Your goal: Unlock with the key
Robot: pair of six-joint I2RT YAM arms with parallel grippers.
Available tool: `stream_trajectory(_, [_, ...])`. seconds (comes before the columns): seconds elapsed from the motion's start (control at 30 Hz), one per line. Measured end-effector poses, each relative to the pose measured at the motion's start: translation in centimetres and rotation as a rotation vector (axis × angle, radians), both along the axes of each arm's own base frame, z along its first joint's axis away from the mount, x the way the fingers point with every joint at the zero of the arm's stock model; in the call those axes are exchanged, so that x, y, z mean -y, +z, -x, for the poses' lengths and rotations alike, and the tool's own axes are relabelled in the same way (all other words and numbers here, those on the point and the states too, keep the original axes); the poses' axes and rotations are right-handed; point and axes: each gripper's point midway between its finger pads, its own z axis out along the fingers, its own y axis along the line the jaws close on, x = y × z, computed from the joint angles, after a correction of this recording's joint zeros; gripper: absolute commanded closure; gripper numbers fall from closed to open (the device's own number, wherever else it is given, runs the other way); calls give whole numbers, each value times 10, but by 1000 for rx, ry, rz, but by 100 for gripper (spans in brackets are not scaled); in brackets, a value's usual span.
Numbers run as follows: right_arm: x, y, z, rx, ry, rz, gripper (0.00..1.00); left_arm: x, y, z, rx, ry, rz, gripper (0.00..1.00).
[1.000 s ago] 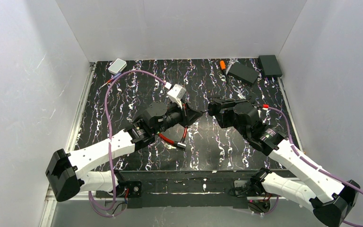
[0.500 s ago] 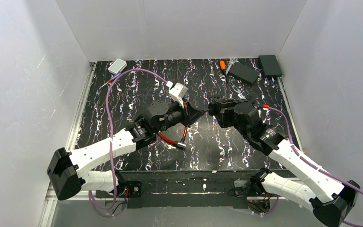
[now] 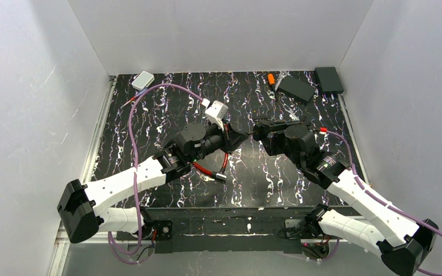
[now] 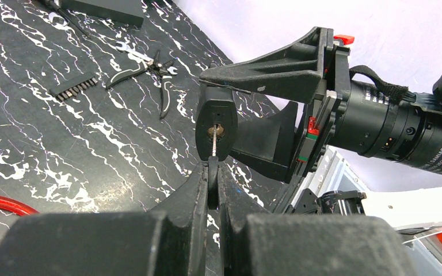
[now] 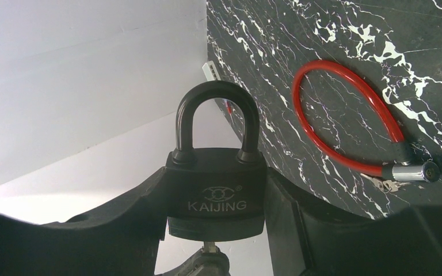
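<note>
The left pincer (image 4: pixel 212 173) is closed on the bow of the key (image 4: pixel 213 140), a thin, stiff, light metal part. Grip it flat across the bow so that torque does not slip it. Directly ahead of the tips, the blade enters the keyway of the padlock (image 4: pixel 215 118), judged heavy, rigid and smooth-coated. The right pincer (image 5: pixel 216 201) clamps both its flanks, shackle seated. Beyond the left pincer, pliers (image 4: pixel 149 68) and a bit strip (image 4: pixel 75 87) lie on the worktop (image 4: pixel 63 144); past the right pincer lies a red cable lock (image 5: pixel 351 115). None obstructs the turn

Bright even light, soft shadows; wrist views blurred at near edge
</note>
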Motion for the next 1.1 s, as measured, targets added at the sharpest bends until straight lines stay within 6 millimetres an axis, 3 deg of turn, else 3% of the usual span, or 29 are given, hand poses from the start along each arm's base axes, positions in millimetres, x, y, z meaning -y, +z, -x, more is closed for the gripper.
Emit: stream_trajectory(1.1, [1, 0, -2, -14, -28, -35, 99, 5, -1, 0, -6, 22, 15, 100])
